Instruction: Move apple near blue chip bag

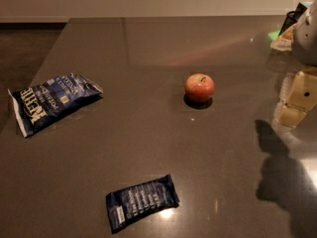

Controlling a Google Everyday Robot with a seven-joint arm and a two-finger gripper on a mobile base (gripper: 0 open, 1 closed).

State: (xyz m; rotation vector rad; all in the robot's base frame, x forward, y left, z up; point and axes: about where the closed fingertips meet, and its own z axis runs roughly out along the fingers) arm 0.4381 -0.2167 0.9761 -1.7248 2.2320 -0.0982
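Observation:
The red-orange apple (pixel 199 87) stands upright near the middle of the dark grey table (pixel 148 48), stem up. The blue chip bag (pixel 52 102), crinkled with white lettering, lies flat near the table's left edge, far to the left of the apple. My gripper (pixel 293 107), cream-coloured, hangs at the right edge of the view, to the right of the apple and a little nearer, apart from it and holding nothing that shows.
A smaller flat dark navy packet (pixel 142 201) lies near the front of the table. Some items (pixel 286 33) sit at the back right corner. The arm's shadow (pixel 280 177) falls on the table's right front. The floor lies beyond the left edge.

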